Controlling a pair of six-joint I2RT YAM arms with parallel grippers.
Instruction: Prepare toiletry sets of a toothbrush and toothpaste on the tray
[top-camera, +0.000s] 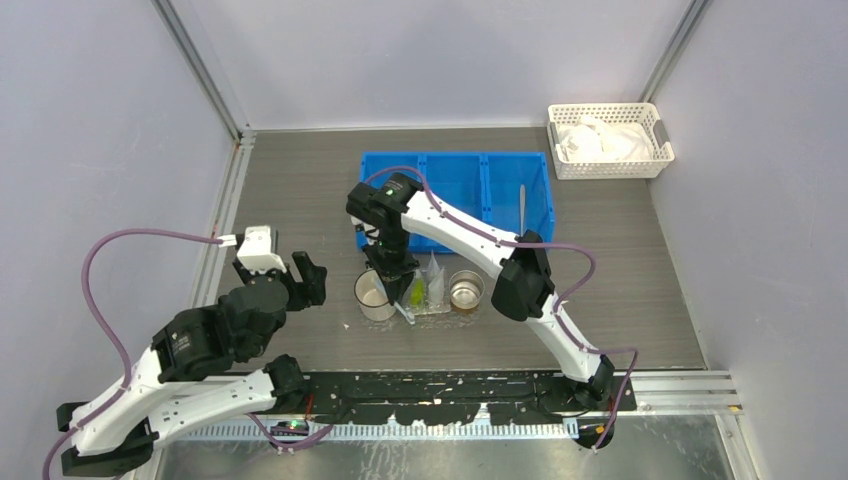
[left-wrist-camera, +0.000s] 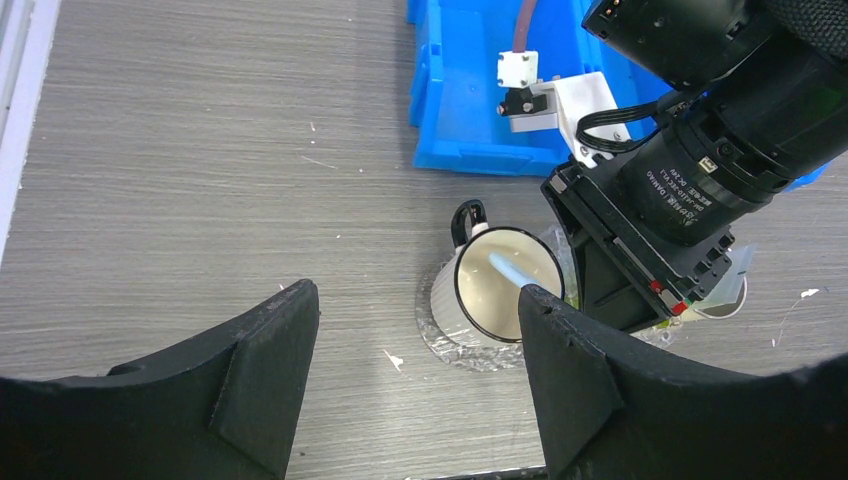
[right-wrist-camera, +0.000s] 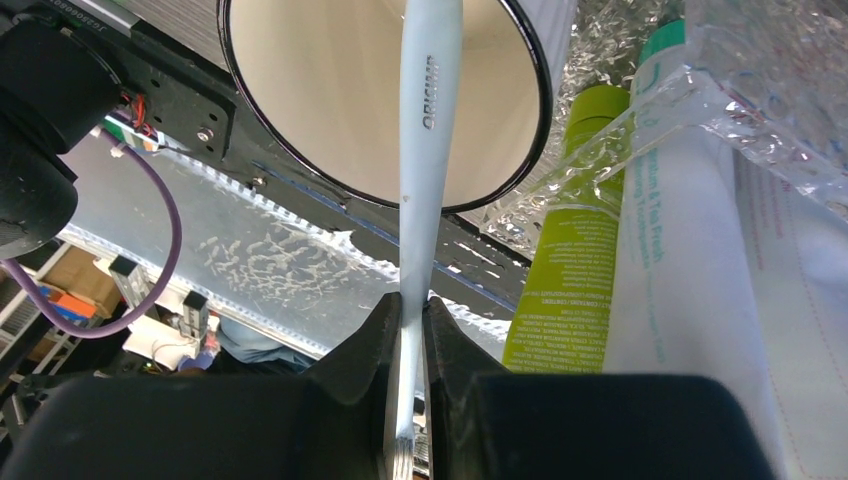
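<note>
You are clamping the pale blue plastic toothbrush (right-wrist-camera: 428, 150) in the right tool (right-wrist-camera: 412, 305), handle entering the black-rimmed white enamel mug (right-wrist-camera: 330, 100) on the small clear plastic tray (left-wrist-camera: 440, 346), likely to stand it upright; the left tool (left-wrist-camera: 418, 296) is gaping empty.

1. Toothbrush (right-wrist-camera: 430, 150): pale handle, pinched between the right tool's (right-wrist-camera: 411, 315) fingers, projecting straight ahead.
2. Toothpaste (right-wrist-camera: 565, 260): green, clear-wrapped, just beside the tool.
3. Tray (left-wrist-camera: 440, 345): clear, crinkled, beneath the tool.
</note>
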